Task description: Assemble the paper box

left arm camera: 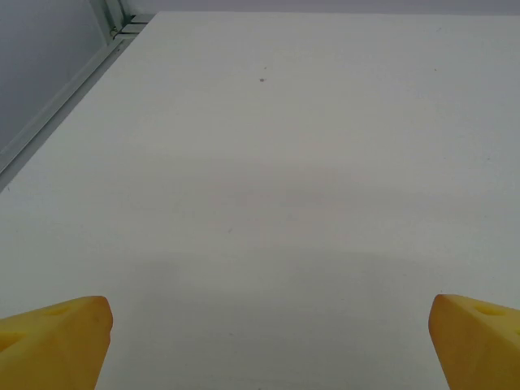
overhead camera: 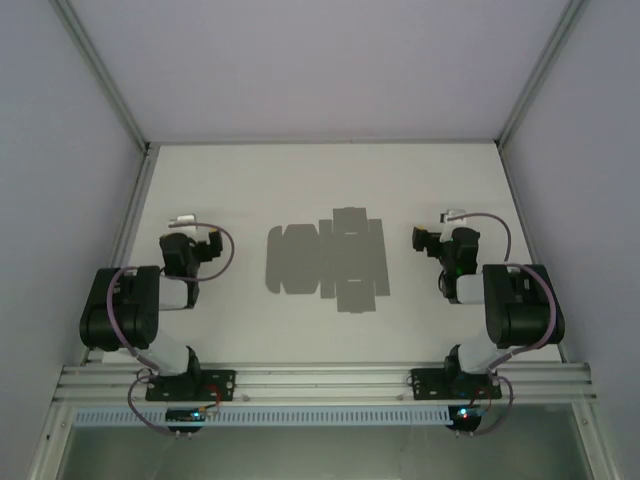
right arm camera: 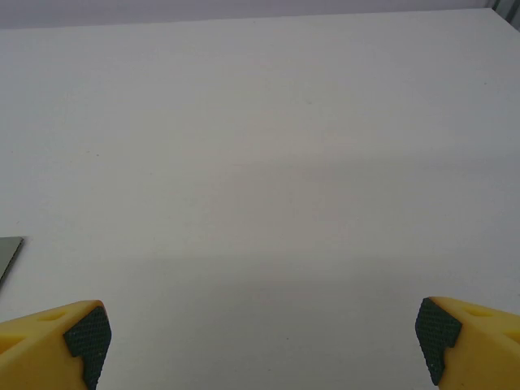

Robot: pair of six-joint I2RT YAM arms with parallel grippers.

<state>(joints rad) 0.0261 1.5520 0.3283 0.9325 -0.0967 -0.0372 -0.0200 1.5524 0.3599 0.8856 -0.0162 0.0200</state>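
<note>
The paper box (overhead camera: 327, 258) lies as a flat grey die-cut sheet with flaps and tabs in the middle of the white table, between the two arms. A corner of the sheet (right arm camera: 8, 256) peeks in at the left edge of the right wrist view. My left gripper (overhead camera: 185, 222) hangs to the sheet's left, apart from it. Its yellow fingertips (left arm camera: 57, 341) stand wide apart over bare table, so the left gripper (left arm camera: 272, 345) is open and holds nothing. My right gripper (overhead camera: 450, 222) sits to the sheet's right, also apart. The right gripper (right arm camera: 264, 341) is open, its yellow fingertips (right arm camera: 455, 333) empty.
The white table (overhead camera: 330, 180) is walled by pale panels and aluminium posts on the left (overhead camera: 130, 220), right and back. A corner post (left arm camera: 118, 20) shows at the top left of the left wrist view. An aluminium rail (overhead camera: 320, 380) carries both arm bases at the near edge.
</note>
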